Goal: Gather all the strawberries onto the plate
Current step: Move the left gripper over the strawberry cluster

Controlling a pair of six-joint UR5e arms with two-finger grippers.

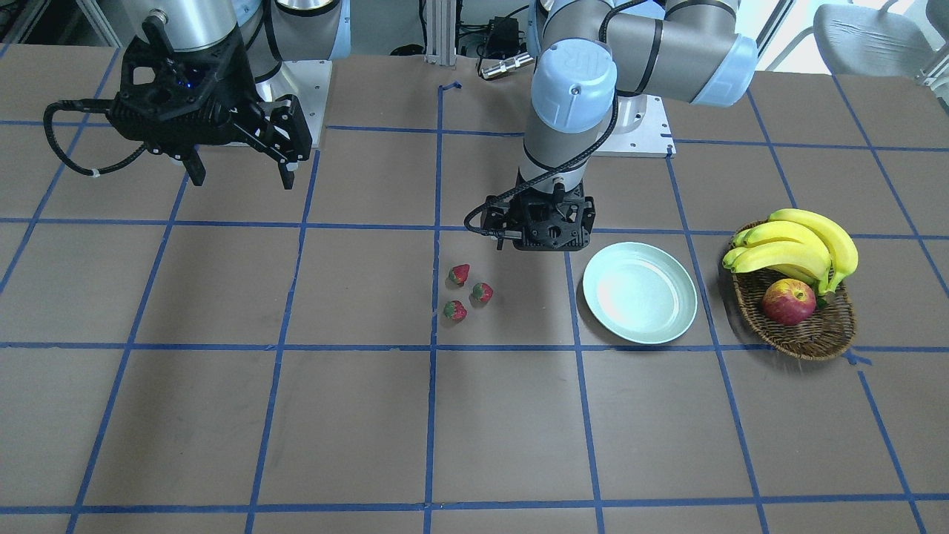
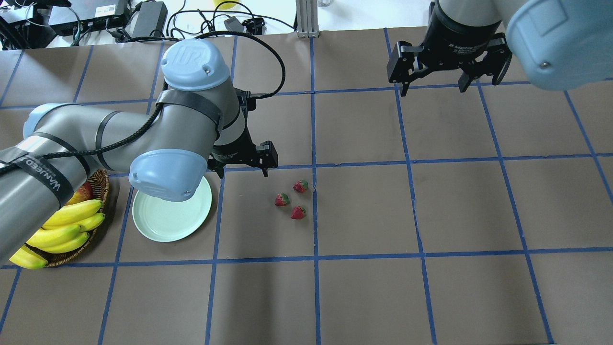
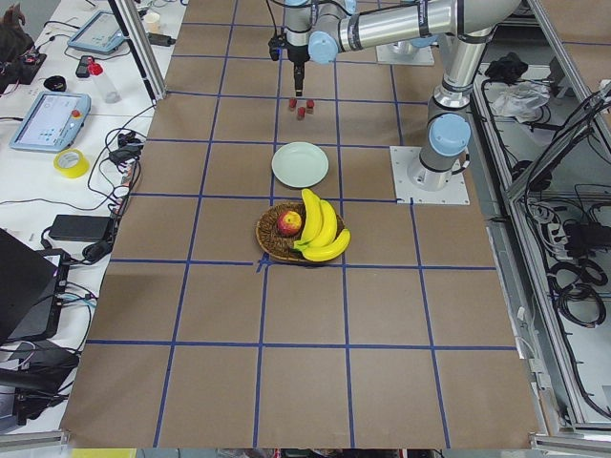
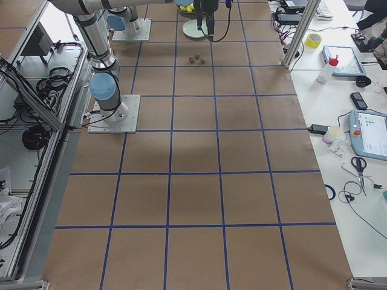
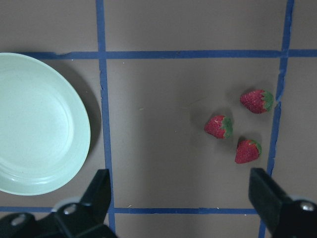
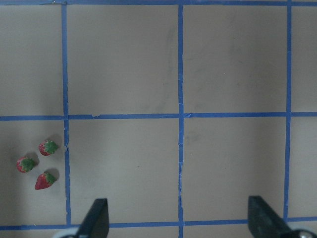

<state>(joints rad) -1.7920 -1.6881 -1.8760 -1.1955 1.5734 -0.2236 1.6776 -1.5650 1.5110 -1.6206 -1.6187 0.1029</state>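
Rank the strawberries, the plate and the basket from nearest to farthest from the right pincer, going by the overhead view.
1. The strawberries, clustered mid-table, lie closest to the right pincer.
2. The plate, farther over on the robot's left side.
3. The basket, beyond the plate at the table's far left.

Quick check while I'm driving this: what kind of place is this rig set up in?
Most likely a robotics lab workcell: a table gridded with blue tape, arm base plates fixed to it, and side benches holding control tablets and cables.
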